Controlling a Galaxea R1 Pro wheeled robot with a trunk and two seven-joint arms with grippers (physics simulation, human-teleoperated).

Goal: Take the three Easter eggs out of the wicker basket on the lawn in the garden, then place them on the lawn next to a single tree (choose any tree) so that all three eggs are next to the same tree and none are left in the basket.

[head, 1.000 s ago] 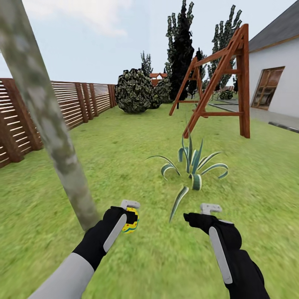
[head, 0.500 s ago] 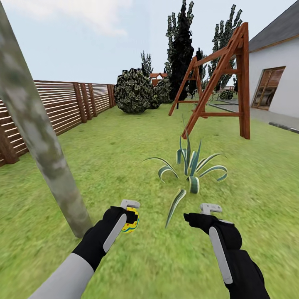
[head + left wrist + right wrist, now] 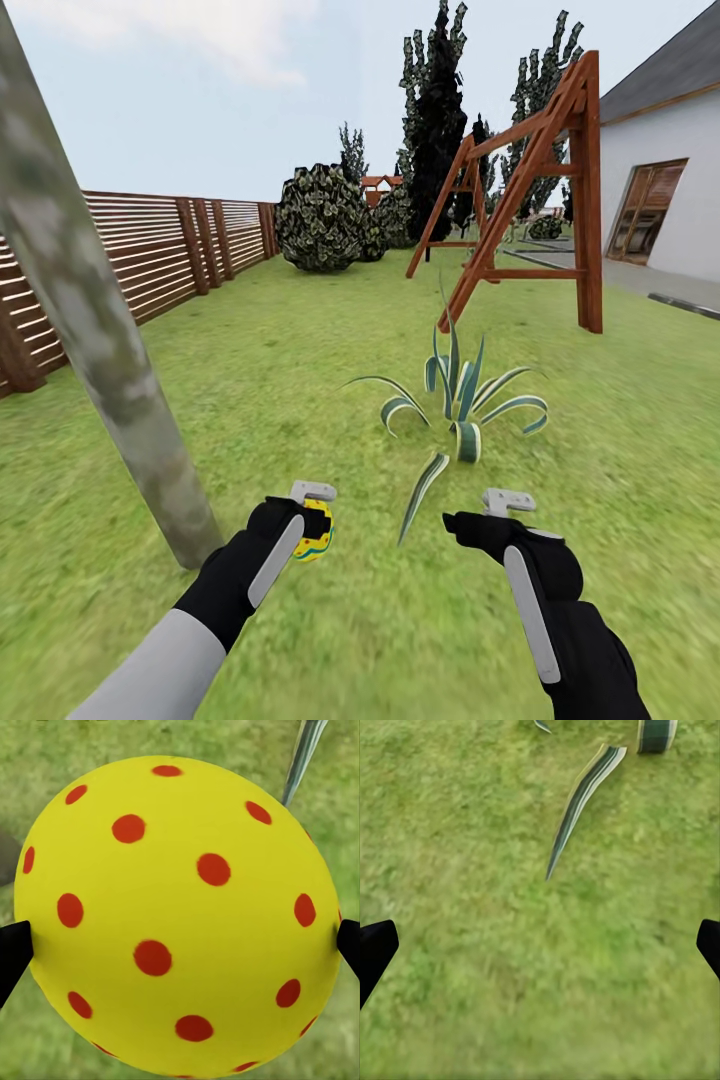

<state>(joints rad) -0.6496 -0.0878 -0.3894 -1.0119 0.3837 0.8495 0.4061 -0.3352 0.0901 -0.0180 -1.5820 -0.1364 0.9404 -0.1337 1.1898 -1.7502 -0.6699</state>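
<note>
Since half a second ago nothing has shifted noticeably; a second ago the trunk [image 3: 95, 330] stood nearer the left gripper [image 3: 318, 520], a camera shift. Left gripper is clamped on one egg [image 3: 315, 538], its fingertips [image 3: 13, 949] pressing both sides, held above the lawn [image 3: 300, 400] just beside the trunk's base. Right gripper [image 3: 500, 505] is spread wide and holds nothing, over grass near the striped plant [image 3: 460, 400]. Fence [image 3: 150, 255] runs behind the trunk; swing frame [image 3: 530, 190] and house [image 3: 660, 170] stand well beyond the plant.
</note>
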